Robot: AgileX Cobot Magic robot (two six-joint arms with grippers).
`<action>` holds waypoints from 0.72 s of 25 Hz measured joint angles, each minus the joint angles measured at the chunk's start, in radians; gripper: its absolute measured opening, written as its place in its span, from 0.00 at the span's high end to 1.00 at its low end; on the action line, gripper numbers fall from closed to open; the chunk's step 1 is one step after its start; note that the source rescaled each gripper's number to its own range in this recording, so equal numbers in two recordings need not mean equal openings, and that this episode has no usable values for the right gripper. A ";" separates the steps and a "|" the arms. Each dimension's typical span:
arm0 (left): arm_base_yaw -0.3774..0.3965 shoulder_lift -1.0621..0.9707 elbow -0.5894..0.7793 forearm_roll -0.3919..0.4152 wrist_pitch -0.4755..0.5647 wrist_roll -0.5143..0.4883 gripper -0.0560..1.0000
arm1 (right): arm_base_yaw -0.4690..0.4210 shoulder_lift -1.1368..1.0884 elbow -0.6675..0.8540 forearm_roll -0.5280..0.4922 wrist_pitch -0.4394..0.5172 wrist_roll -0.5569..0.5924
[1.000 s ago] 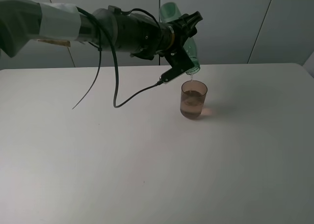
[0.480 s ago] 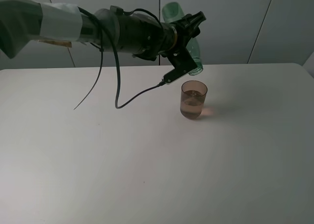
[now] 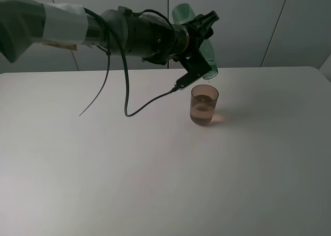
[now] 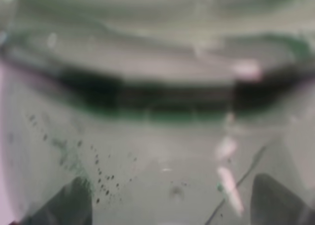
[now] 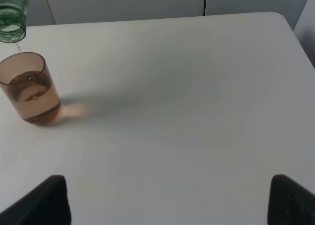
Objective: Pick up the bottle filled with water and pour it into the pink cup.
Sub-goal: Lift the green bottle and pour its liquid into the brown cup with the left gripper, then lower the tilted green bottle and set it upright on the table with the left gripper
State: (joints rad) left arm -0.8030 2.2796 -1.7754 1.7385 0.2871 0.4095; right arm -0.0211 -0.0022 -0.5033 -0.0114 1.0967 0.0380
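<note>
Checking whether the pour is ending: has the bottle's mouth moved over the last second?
Yes. The bottle mouth has lifted slightly and shifted right, judged against the standing cup.

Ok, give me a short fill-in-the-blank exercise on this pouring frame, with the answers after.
1. The left gripper is shut on the ____-tinted bottle.
2. The bottle's open neck hangs ____ the pink cup.
3. The cup stands upright on the table, partly filled with ____.
Missing words: green; above; water.
</note>
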 joint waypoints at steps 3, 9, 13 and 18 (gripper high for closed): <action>-0.007 -0.009 0.000 0.000 0.000 -0.068 0.94 | 0.000 0.000 0.000 0.000 0.000 0.000; -0.018 -0.035 0.001 0.000 0.019 -0.196 0.94 | 0.000 0.000 0.000 0.000 0.000 0.000; -0.020 -0.086 0.071 -0.034 0.040 -0.315 0.94 | 0.000 0.000 0.000 0.000 0.000 0.000; -0.002 -0.211 0.235 -0.181 0.011 -0.496 0.94 | 0.000 0.000 0.000 0.000 0.000 0.000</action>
State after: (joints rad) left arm -0.8050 2.0683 -1.5408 1.5575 0.2980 -0.0861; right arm -0.0211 -0.0022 -0.5033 -0.0114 1.0967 0.0380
